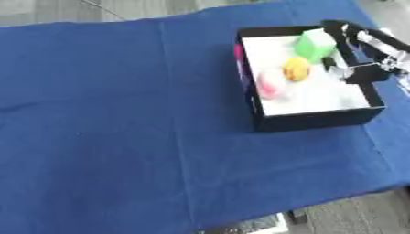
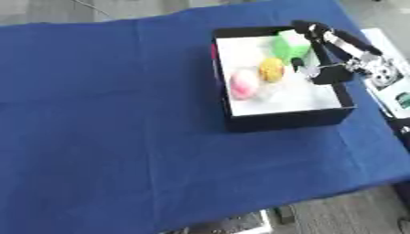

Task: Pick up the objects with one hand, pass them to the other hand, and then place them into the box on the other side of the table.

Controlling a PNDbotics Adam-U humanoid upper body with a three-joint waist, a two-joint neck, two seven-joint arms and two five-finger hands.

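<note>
The worktop (image 1: 120, 137) was covered edge to edge by a blue cloth (image 1: 96, 91), bare of loose objects across its whole left and near part. On its right side sat the black box (image 1: 316, 119) with a white floor, well apart from the worktop's left edge.

Over the box's far right corner hung the right hand (image 2: 324, 57), reaching in from the upper right. Its fingers reached down close by the green block (image 2: 290, 44), which sat at the far end of the box; I could not tell whether they pinched it or had let it go, nor whether the block rested on the floor or was just above it.

Nearer in the box lay a yellow object (image 2: 272, 69) and, just beside it toward the left wall, a pink object (image 2: 244, 84). The left hand showed in neither view.

The step in hand seemed to be setting the green block into the box. Finishing it well would mean having the block down and the fingers clear of it, then lifting the hand straight up so nothing catches the black rim.
</note>
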